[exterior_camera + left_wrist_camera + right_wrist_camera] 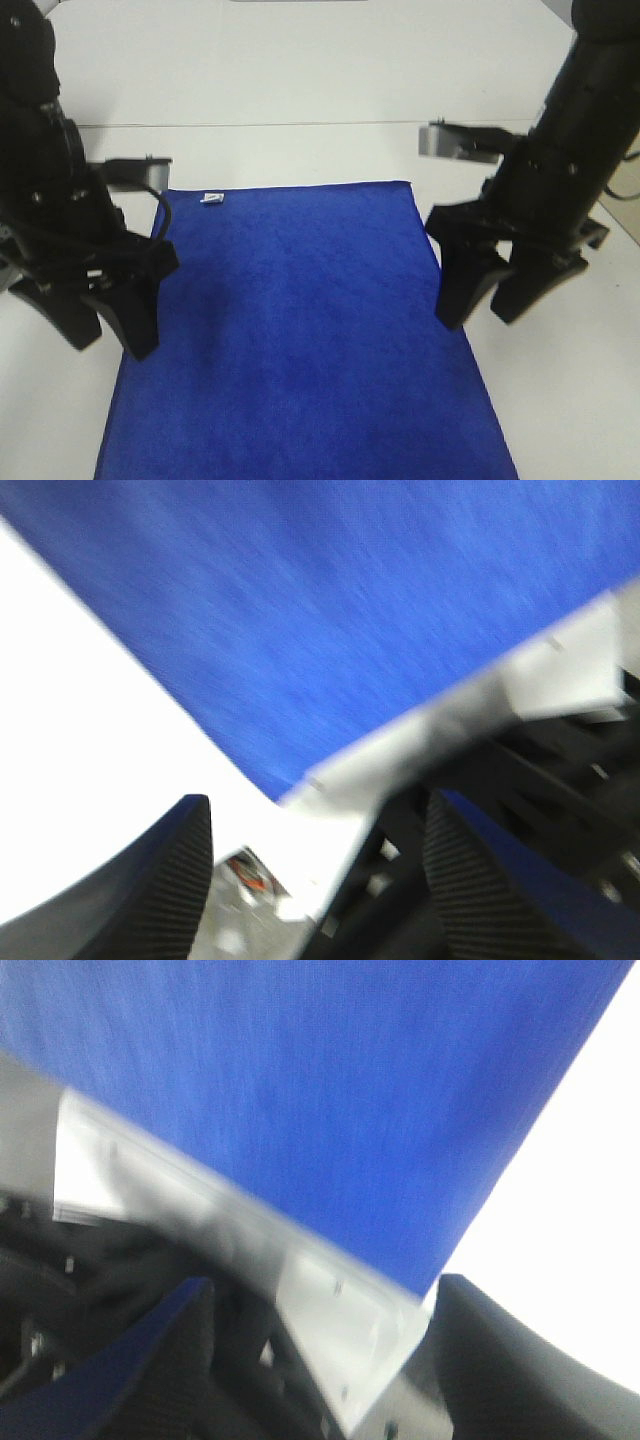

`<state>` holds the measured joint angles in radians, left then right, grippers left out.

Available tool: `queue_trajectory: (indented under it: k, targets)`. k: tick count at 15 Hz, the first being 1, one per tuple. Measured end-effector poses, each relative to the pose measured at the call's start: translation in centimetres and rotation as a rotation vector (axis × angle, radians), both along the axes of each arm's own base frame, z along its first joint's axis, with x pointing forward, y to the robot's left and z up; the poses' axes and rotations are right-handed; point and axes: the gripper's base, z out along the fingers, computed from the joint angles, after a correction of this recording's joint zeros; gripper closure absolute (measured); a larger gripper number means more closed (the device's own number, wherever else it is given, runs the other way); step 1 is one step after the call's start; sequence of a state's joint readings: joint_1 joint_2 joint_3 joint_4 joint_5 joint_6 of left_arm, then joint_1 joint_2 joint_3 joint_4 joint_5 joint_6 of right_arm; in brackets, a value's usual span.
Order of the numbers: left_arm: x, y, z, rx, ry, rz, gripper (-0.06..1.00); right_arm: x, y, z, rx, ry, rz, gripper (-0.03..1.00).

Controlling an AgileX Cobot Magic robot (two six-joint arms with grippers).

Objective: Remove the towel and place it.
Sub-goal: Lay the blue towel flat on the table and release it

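Microfibre in royal blue fills the middle of the high view: the towel [300, 340] lies spread flat and smooth on the white table [300, 100], its far hem running straight across and its near end cut off by the lower edge of the picture. A small white tag [211, 198] sits at the far corner on the left arm's side. The left gripper [110, 348] hangs at the towel's left edge with its two black fingers [132, 315] spread apart and nothing between them. Its inner finger overlaps the hem and its outer one stands over bare table (whether either tip touches the surface cannot be told from this height). The right gripper [478, 320] hangs at the opposite edge, likewise parted and empty, its inner finger crossing the towel's right hem and its outer finger over the white top. Both wrist views are blurred. In the left wrist view the left gripper [318, 805] shows wide-set ribbed fingers [165, 880], with the towel [350, 610] beyond them and the table [80, 710] beside it. In the right wrist view the right gripper [325, 1285] is just as widely parted, the towel [300, 1080] filling most of the picture and the table [570, 1190] showing along one side.
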<state>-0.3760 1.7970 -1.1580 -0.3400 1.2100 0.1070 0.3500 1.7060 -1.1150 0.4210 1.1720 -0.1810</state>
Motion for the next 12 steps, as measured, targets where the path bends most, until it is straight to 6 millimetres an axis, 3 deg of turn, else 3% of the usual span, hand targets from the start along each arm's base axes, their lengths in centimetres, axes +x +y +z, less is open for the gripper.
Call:
queue_trajectory:
  k: [2,4,6,8,9,12]
  targets:
    - [2.9,0.7,2.7,0.099,-0.164,0.019,0.35,3.1,0.2,2.7,0.021,-0.136,-0.068,0.34]
    - [5.2,2.0,4.8,0.120,-0.265,0.070,0.35,6.1,-1.4,4.0,0.037,-0.204,-0.162,0.34]
    - [7.5,3.7,5.6,0.118,-0.316,0.144,0.35,9.3,-3.6,4.3,0.038,-0.232,-0.226,0.34]
    - [9.8,5.6,5.0,0.121,-0.329,0.209,0.35,11.5,-4.6,3.8,0.041,-0.226,-0.215,0.34]
    - [12.3,7.2,3.7,0.105,-0.334,0.270,0.35,13.4,-4.3,3.2,0.060,-0.239,-0.183,0.34]
    - [14.9,8.1,2.1,0.038,-0.326,0.307,0.35,15.1,-3.9,2.4,0.081,-0.248,-0.169,0.34]
